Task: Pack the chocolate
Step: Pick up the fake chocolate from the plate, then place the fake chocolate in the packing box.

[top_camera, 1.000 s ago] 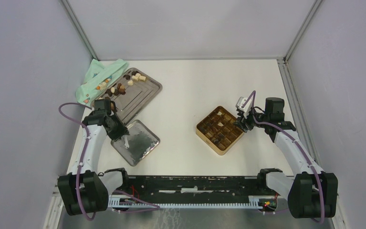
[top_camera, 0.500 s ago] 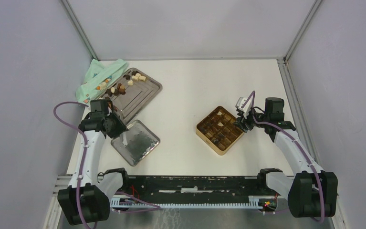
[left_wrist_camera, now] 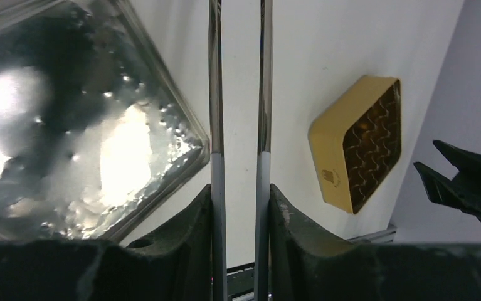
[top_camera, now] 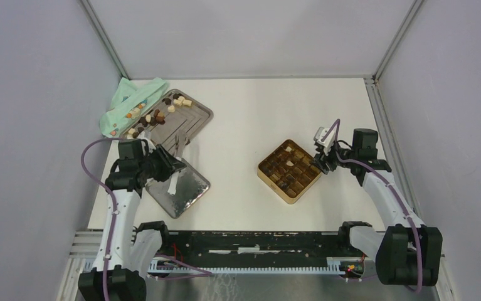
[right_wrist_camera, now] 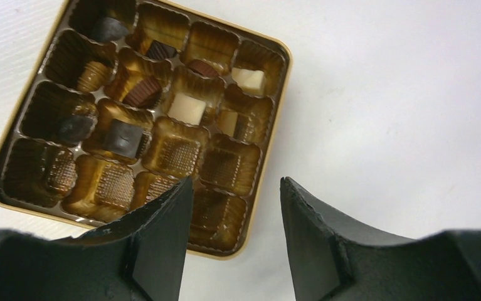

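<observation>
Loose chocolate (top_camera: 156,116), dark, light brown and cream pieces, lies at the far end of a large metal tray (top_camera: 190,125). The gold tin (top_camera: 289,170) holds several chocolates (right_wrist_camera: 186,108) in its ribbed cups; other cups are bare. My left gripper (top_camera: 162,166) is shut on metal tongs (left_wrist_camera: 215,94), whose two arms run straight out between its fingers (left_wrist_camera: 241,188) past the small tray (left_wrist_camera: 68,125); the tin (left_wrist_camera: 357,144) shows to the right. My right gripper (right_wrist_camera: 234,182) stands open and holds nothing, over the tin's right corner (top_camera: 322,164).
A mint-green bag (top_camera: 128,103) lies at the back left beside the large tray. The small dimpled tray (top_camera: 187,191) sits near the left arm. Grey walls and aluminium posts enclose the white table on three sides.
My left arm has swung right and turned, carrying the tongs over the small tray's far edge. The right gripper has shifted slightly right and stays open.
</observation>
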Robot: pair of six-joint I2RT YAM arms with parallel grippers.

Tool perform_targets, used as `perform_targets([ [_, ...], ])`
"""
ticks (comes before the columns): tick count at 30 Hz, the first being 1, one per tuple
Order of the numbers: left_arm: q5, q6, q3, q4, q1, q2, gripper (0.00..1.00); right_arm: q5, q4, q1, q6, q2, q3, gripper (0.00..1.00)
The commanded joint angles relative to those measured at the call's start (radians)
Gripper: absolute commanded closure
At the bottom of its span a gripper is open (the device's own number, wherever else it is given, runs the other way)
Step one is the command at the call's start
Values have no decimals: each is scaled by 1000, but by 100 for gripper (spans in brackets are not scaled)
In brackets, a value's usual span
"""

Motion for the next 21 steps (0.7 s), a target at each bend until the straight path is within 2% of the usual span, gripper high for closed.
perform_targets([
  [1, 192, -82, -34, 177, -46, -64, 98, -34, 1, -46, -14, 6, 38, 41],
  [4, 223, -131, -67, 262, -106, -94, 98, -26, -3, -67, -16, 18, 42, 41],
  [8, 190, -215, -99, 403, -283, -112, 98, -28, -3, -110, -15, 25, 42, 41],
  [13, 71, -313, -127, 586, -538, -84, 98, -30, 6, -157, -4, 28, 38, 41],
  [18, -68, -328, -128, 730, -771, -7, 98, -11, 37, -192, 30, 25, 26, 41],
  [21, -169, -306, -97, 789, -929, 91, 98, -8, 54, -203, 42, 23, 18, 41],
])
